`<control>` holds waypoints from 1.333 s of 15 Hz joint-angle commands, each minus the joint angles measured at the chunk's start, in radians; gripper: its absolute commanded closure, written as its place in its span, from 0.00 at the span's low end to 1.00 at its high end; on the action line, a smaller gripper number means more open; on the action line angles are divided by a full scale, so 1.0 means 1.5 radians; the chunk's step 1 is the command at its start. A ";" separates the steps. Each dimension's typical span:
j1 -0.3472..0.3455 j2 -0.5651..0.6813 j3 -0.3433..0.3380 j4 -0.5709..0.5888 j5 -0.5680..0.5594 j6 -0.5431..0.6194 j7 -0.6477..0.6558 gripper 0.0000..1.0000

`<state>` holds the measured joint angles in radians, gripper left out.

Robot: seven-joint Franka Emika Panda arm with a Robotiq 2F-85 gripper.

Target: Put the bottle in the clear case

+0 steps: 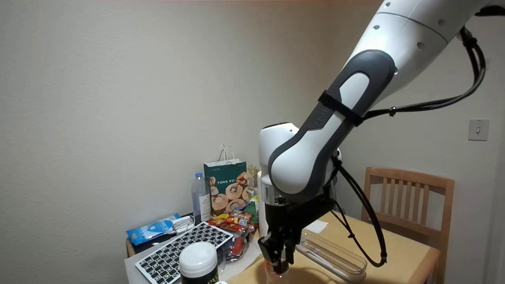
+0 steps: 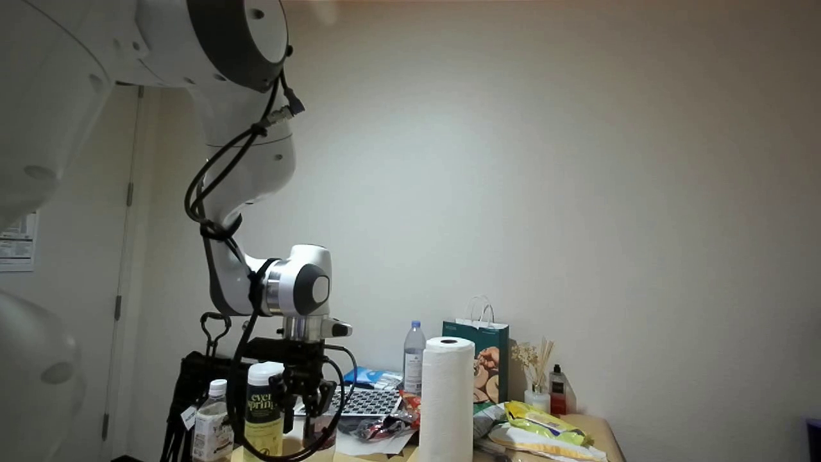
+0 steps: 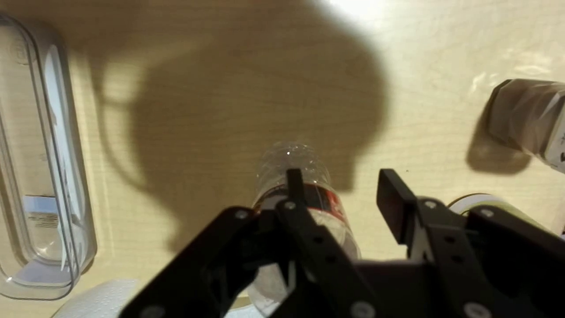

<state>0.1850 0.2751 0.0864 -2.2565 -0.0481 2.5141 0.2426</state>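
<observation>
Two jaws hang spread, gripping nothing, one partly hiding the red-banded bottle on the desk, apart from the clear case, and the bottle looks light, squashable, probably slick, so pinch gently round the middle!

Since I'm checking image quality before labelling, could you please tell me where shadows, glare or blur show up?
Wrist view: a broad shadow spreads over the tabletop, glare bleaches a patch at the top edge, a small highlight glints on the bottle, and the gripper looks slightly soft. In an exterior view, the wall dims toward the right, and the near arm section looks hazy.
</observation>
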 commanded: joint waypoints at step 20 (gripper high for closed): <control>0.062 0.066 -0.095 0.019 -0.195 0.169 0.250 0.00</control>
<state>0.2609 0.3319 -0.0318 -2.2481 -0.3239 2.6922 0.6065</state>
